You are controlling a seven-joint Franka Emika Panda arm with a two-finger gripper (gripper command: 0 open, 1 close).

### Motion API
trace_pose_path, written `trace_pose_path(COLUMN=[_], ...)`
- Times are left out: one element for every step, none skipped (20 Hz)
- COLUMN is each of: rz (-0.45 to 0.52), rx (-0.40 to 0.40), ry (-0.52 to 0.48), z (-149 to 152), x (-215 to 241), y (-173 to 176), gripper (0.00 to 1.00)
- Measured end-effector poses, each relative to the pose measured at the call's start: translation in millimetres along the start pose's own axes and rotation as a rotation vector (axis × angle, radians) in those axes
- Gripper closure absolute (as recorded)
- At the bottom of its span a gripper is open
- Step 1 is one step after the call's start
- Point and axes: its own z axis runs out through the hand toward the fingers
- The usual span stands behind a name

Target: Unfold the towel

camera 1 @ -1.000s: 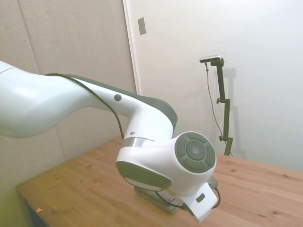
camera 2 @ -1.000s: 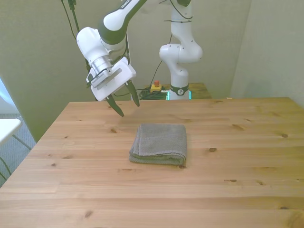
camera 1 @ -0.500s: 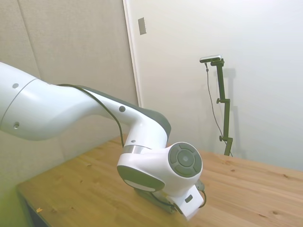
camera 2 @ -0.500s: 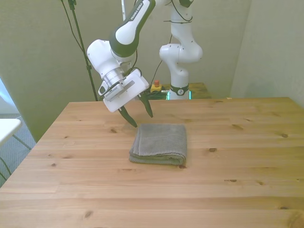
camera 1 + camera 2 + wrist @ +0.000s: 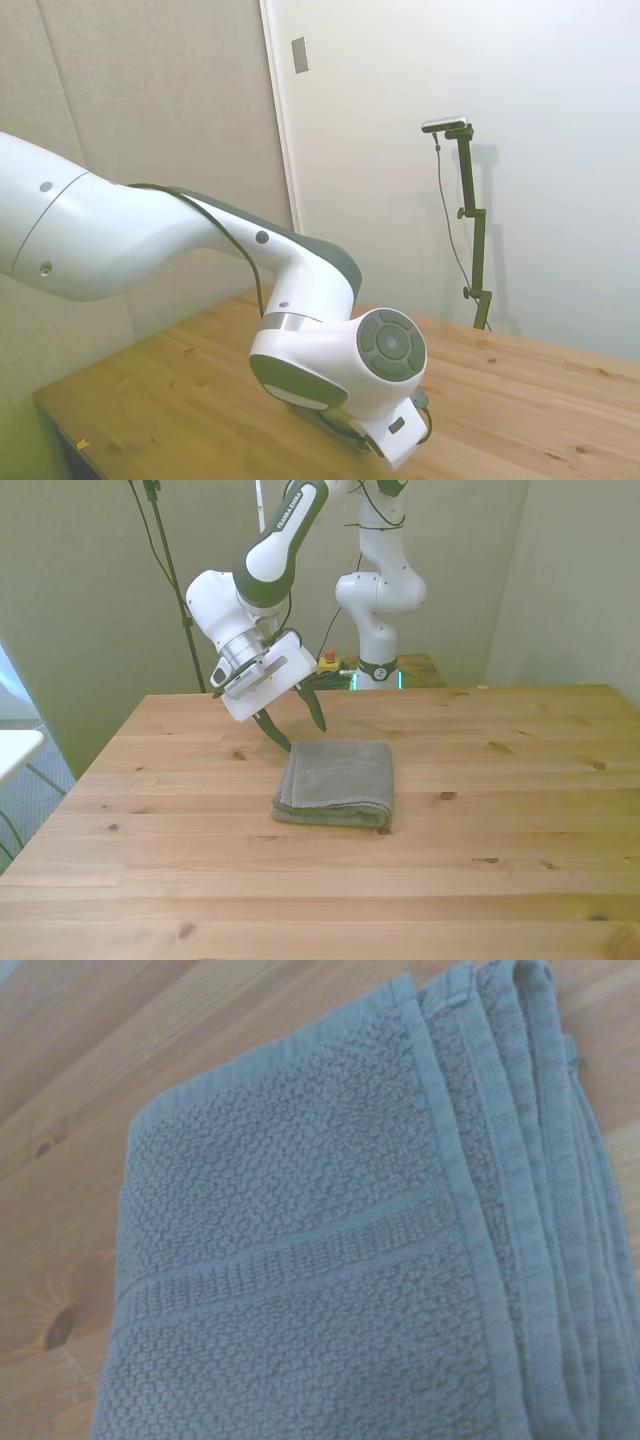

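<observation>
Towel (image 5: 334, 783): folded flat on the table (image 5: 500, 880), roughly mid-table, stacked edges showing along the front view's left side and near side.
Claw (image 5: 295, 730): fingers spread apart, empty, tilted, tips poised just over the towel's far corner on the front view's left.
Arm (image 5: 270, 540): reaching down from behind.

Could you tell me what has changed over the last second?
The open pincer swung in from the front view's left and dropped toward the far left corner of the towel; it has not taken hold of anything. The towel stayed folded in the same spot on the table.
</observation>
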Motion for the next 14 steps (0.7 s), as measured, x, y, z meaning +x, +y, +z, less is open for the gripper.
trace_pose_path(rz=[-0.003, -0.005, -0.007, -0.009, -0.010, -0.012, -0.012, -0.014, -0.014, -0.014, -0.013, -0.014, -0.017, -0.020], rx=[0.001, 0.006, 0.011, 0.012, 0.014, 0.017, 0.022, 0.021, 0.021, 0.021, 0.022, 0.021, 0.019, 0.017], ry=[0.001, 0.001, 0.002, 0.002, 0.002, 0.003, 0.004, 0.003, 0.003, 0.002, 0.001, 0.001, 0.000, -0.001], z=[-0.2, -0.3, -0.1, 0.2, 0.9, 1.7, 2.8, 4.3, 5.8, 7.6, 9.9, 11.9, 13.6, 15.6], x=[0.1, 0.4, 0.7, 1.3, 2.0, 3.3, 5.0, 6.9, 8.9, 11.1, 13.2, 15.2, 17.1, 18.7], y=[0.1, 0.0, -0.3, -0.4, -0.6, -1.1, -1.9, -2.5, -3.3, -4.4, -5.6, -7.1, -8.8, -10.5], gripper=[0.00, 0.00, 0.00, 0.00, 0.00, 1.00, 1.00, 1.00, 1.00, 1.00, 1.00, 1.00, 1.00, 1.00])
